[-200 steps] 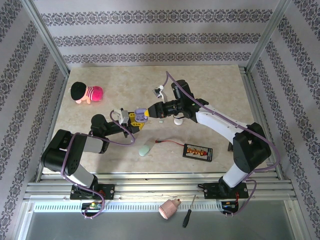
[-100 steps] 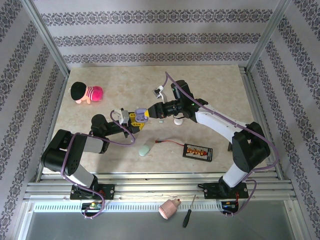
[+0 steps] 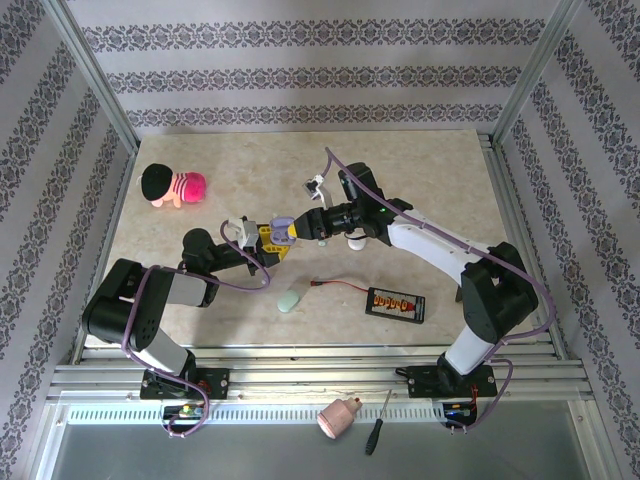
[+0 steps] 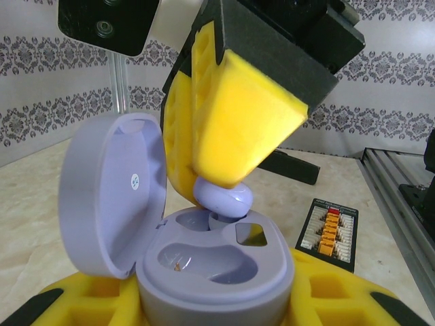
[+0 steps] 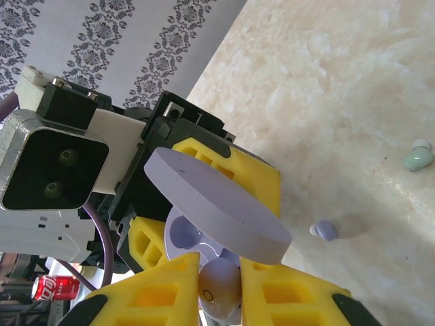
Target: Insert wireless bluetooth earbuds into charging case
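In the left wrist view the left gripper (image 3: 272, 236) clamps the lavender case (image 4: 217, 278), its lid (image 4: 112, 190) upright at the left and its near socket (image 4: 204, 261) bare. At the far socket (image 4: 192, 221) the right gripper (image 5: 217, 266) pinches a lavender earbud (image 4: 223, 199), long axis crosswise. The right wrist view adds, on the table (image 5: 340, 81) beyond the case, a second lavender earbud (image 5: 325, 231) and, farther off, a pale green earbud (image 5: 416, 159).

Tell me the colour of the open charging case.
Lavender; the charging case shows best in the left wrist view.
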